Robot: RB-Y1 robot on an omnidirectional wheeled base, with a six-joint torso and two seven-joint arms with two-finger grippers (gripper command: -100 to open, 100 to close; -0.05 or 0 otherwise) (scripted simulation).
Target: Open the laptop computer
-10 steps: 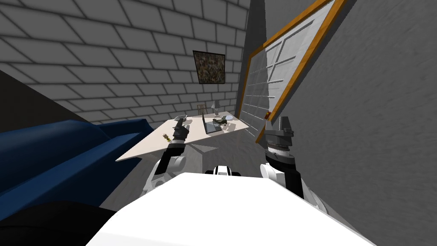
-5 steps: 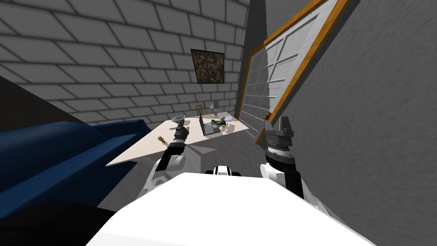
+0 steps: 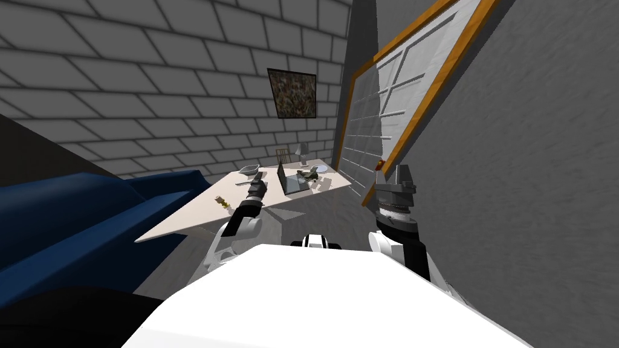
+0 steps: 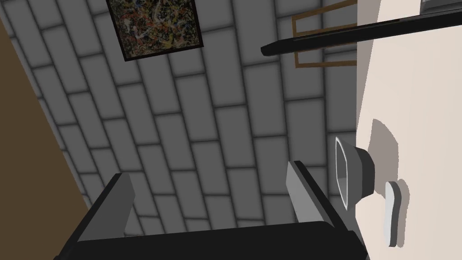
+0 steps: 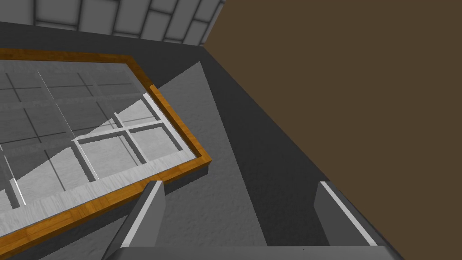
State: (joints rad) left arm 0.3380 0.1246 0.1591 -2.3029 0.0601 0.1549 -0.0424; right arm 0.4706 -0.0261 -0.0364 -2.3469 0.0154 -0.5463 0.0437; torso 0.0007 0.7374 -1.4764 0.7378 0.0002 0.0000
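Note:
The laptop (image 3: pixel 289 180) lies on the far part of a pale table (image 3: pixel 199 214), its dark lid standing roughly upright from the grey base. Seen from the left wrist, the lid (image 4: pixel 361 35) is a thin dark bar sticking out from the table (image 4: pixel 419 99). My left gripper (image 3: pixel 259 177) hovers over the table just short of the laptop's left side, open (image 4: pixel 212 196) with nothing between its fingers. My right gripper (image 3: pixel 399 174) is raised by the window at the right, open (image 5: pixel 239 212) and empty.
A grey bowl (image 3: pixel 249 168) (image 4: pixel 356 178) and a flat white utensil (image 4: pixel 392 214) lie close to the left gripper. A small yellow object (image 3: pixel 222 201), a plate (image 3: pixel 322 168), a dark green object (image 3: pixel 309 176) and a lamp (image 3: pixel 302 151) share the table. A blue sofa (image 3: pixel 90 217) stands left.
My view has swung, so the table now stretches further left and its near corner sits lower. The left gripper has reached a little further over the table toward the laptop. The right arm is unchanged.

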